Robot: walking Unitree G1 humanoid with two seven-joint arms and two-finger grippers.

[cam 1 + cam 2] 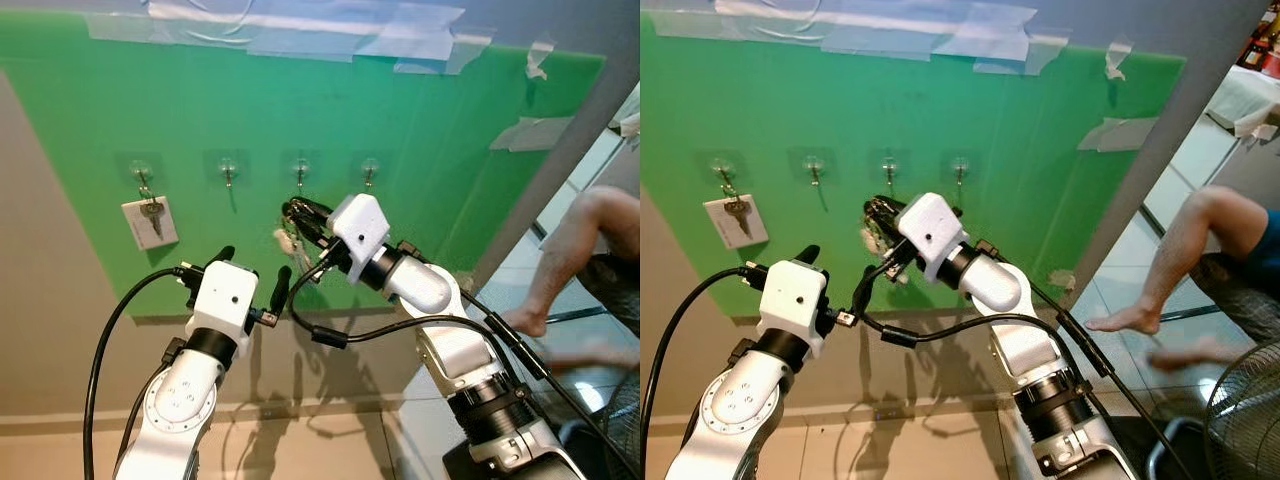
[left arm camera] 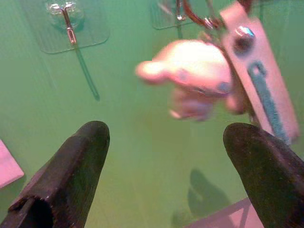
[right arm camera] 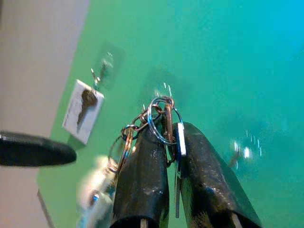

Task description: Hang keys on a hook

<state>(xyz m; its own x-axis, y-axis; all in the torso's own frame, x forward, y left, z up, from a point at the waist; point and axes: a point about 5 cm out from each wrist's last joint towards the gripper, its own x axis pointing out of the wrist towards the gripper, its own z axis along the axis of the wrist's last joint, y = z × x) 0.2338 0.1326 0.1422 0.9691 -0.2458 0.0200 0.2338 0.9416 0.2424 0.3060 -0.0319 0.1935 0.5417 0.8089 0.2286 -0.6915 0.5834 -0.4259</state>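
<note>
A green board (image 1: 420,130) on the wall carries a row of clear hooks. The leftmost hook (image 1: 141,172) holds a key with a white tag (image 1: 150,220). My right gripper (image 1: 293,212) is raised just below the third hook (image 1: 300,168) and is shut on a key ring (image 3: 161,118). A pale charm (image 1: 288,242) dangles from the ring. The ring does not touch the hook yet. My left gripper (image 1: 253,272) hangs open lower down, facing the board, with the charm (image 2: 190,78) in front of it and nothing between its fingers.
Two more hooks (image 1: 228,168) (image 1: 370,168) on the board are bare. A person's bare leg (image 1: 570,250) stands on the tiled floor at the right, beside a fan (image 1: 1240,420). Black cables (image 1: 400,325) loop off my right arm.
</note>
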